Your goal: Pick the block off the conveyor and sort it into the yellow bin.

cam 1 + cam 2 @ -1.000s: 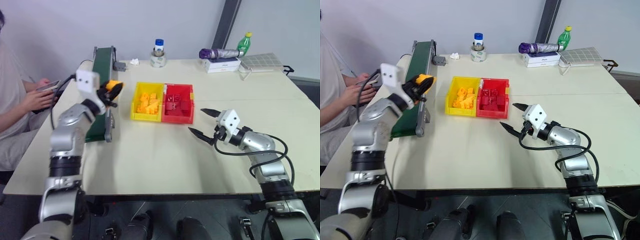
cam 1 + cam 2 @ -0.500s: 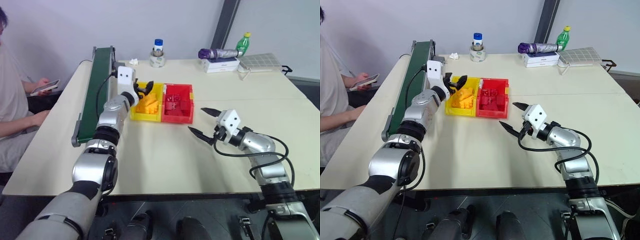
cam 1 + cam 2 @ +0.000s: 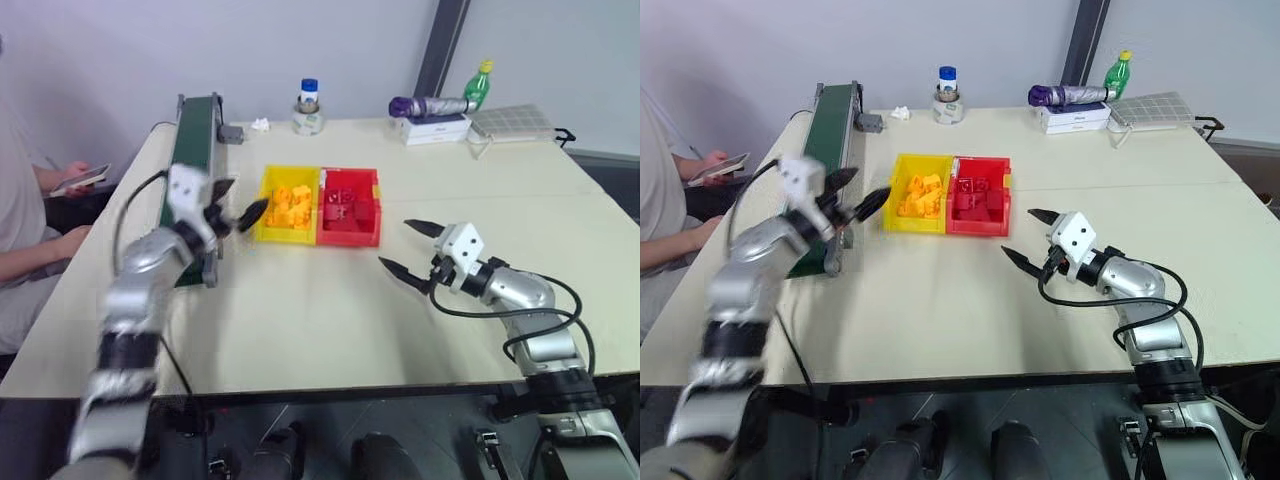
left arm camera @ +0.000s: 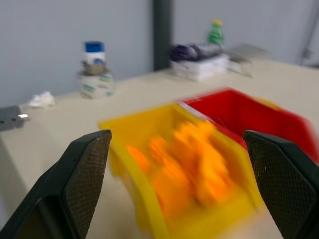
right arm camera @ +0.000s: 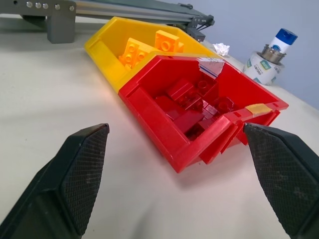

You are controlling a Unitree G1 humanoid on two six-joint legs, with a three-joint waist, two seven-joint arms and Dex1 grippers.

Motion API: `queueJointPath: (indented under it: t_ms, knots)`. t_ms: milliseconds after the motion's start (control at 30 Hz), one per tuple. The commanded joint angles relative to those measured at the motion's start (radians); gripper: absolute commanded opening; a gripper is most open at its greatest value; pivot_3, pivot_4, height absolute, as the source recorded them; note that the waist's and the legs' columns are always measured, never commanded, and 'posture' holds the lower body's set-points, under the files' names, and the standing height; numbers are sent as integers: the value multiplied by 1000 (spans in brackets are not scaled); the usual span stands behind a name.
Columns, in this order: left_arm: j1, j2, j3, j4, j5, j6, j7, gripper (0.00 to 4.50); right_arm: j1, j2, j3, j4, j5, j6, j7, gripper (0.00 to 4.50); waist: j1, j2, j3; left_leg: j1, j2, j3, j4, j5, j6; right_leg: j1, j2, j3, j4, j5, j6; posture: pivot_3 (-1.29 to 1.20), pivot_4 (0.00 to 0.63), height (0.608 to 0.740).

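Many studded yellow bricks (image 3: pixel 921 194) fill the rectangular yellow bin (image 3: pixel 896 219).

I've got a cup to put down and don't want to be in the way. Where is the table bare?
Bare: the wide near stretch in front of the yellow bin and red bin, and the far right side. Crowded: the back edge by the jar, and beside the conveyor.

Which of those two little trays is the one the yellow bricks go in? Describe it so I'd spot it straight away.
Find the long green conveyor along the table's left edge. Beside it, mid-table, two small trays stand touching side by side. The yellow bin is the one nearer the conveyor, piled with yellow bricks; its neighbour, the red bin, holds red ones.
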Motion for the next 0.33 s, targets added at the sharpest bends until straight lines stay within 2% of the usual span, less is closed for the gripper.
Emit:
queueJointPath:
  t_ms: [33,233,333]
  knots:
    - [124,100,103,-221,-131,137,-45,4457,-25,-6,-18,-5,16,-19,16,4500,6,1,0,0,0,0,0,0,0,0,0,0,0,-1,-2,0,150,740]
    - [290,208,270,-214,-154,154,-66,4457,-56,0,-11,28,14,-31,33,4500,23,1,0,2,1,0,0,-1,0,2,0,0,1,-4,-7,0,150,740]
    - [333,230,290,-190,-123,103,-95,4457,-57,3,-7,40,12,-37,42,4500,25,1,0,1,1,1,-2,-1,0,0,0,1,1,-5,-8,0,150,740]
